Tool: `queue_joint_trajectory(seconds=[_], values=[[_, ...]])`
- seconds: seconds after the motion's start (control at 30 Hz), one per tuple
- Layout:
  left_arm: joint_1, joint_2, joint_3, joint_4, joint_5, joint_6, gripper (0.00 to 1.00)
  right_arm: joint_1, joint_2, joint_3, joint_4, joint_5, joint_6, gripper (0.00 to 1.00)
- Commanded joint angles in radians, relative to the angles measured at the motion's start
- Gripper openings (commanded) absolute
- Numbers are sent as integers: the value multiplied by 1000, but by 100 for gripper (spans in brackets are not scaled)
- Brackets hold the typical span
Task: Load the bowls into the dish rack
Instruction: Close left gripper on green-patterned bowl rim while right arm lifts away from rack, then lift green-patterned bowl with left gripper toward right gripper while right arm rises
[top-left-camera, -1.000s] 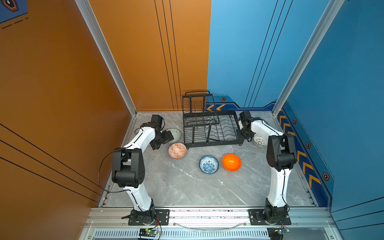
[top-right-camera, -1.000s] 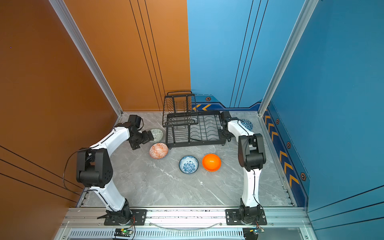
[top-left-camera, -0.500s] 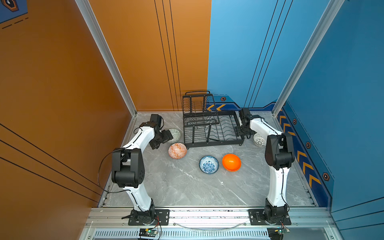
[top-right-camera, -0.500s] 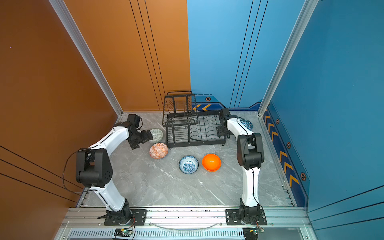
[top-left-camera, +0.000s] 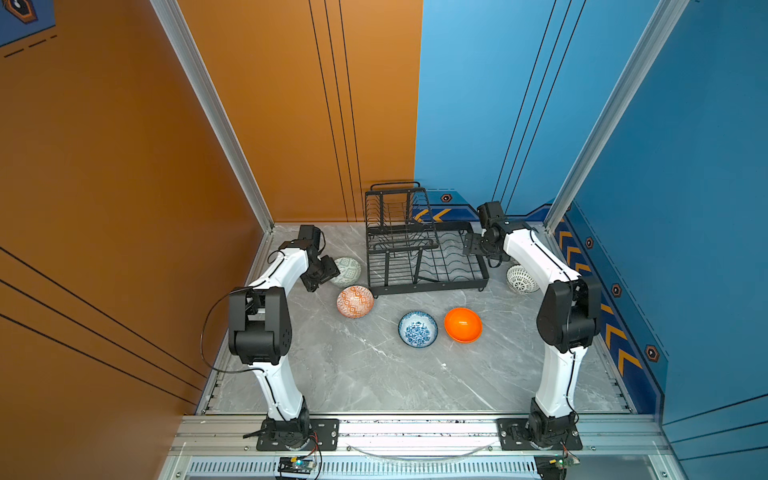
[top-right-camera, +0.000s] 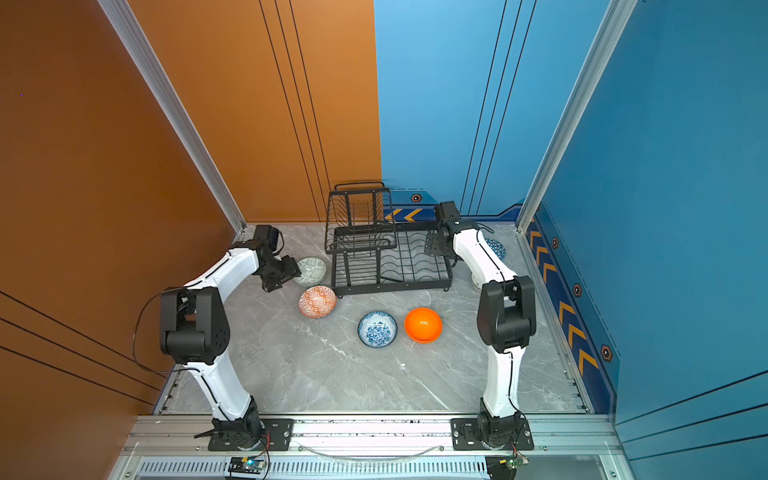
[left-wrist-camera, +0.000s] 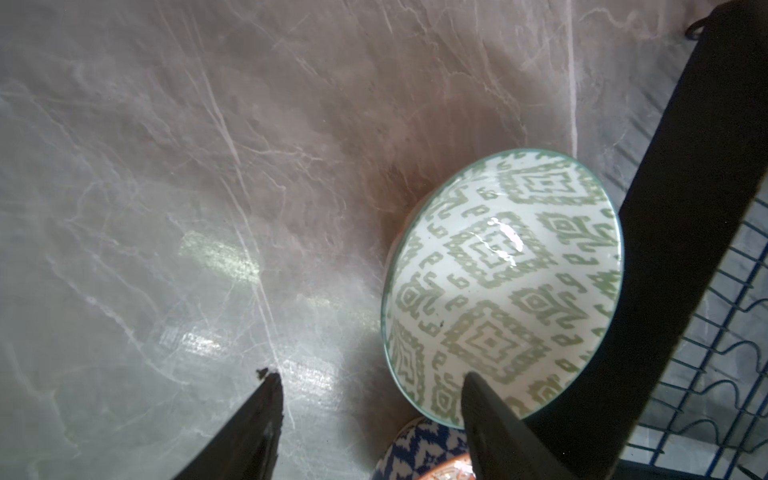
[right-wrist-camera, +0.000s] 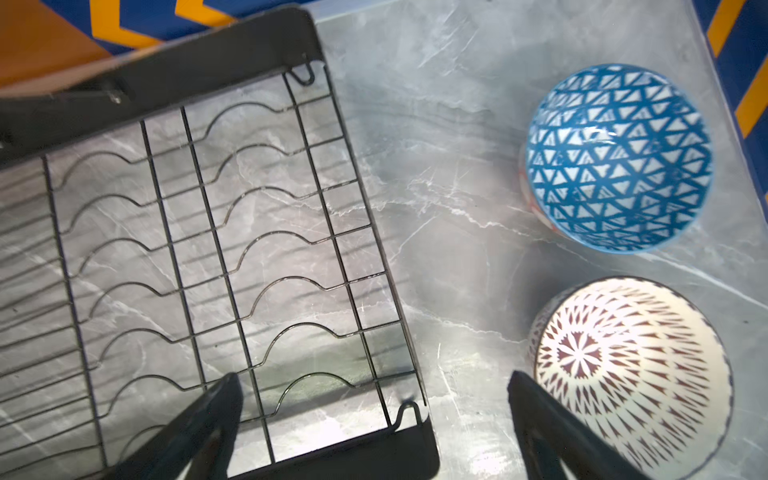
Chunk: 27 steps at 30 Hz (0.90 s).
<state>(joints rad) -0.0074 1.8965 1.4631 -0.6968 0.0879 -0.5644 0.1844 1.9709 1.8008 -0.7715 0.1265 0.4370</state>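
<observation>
The right gripper (right-wrist-camera: 374, 376) has sprung wide, empty, beside the dish rack (right-wrist-camera: 232, 54); the left gripper (left-wrist-camera: 370, 376), narrowing but unclosed, straddles the rim of the pale green bowl (left-wrist-camera: 498, 282).

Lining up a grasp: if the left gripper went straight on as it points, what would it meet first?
Likely the near rim of the pale green patterned round bowl: the left gripper has one finger over its inside, one outside over the grey marbled table. Depth unclear.

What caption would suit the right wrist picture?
Open right gripper by the dish rack; blue triangle bowl and white lattice bowl alongside.
</observation>
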Motion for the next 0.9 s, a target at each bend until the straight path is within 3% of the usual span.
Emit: queue_joint_trajectory(seconds=[0.0,0.4,0.67,0.87], values=[[-2,29,36,13,13,21,59,-6,-59,12,-37,-29,106,100],[-1,120,68,56,37,10,46,0,-108,140,-48,-73,139,100],[5,136,95,57,37,4,15,9,-92,200,-52,-103,185,100],[43,79,110,53,15,-9,2,23,-63,240,-52,-120,202,100]])
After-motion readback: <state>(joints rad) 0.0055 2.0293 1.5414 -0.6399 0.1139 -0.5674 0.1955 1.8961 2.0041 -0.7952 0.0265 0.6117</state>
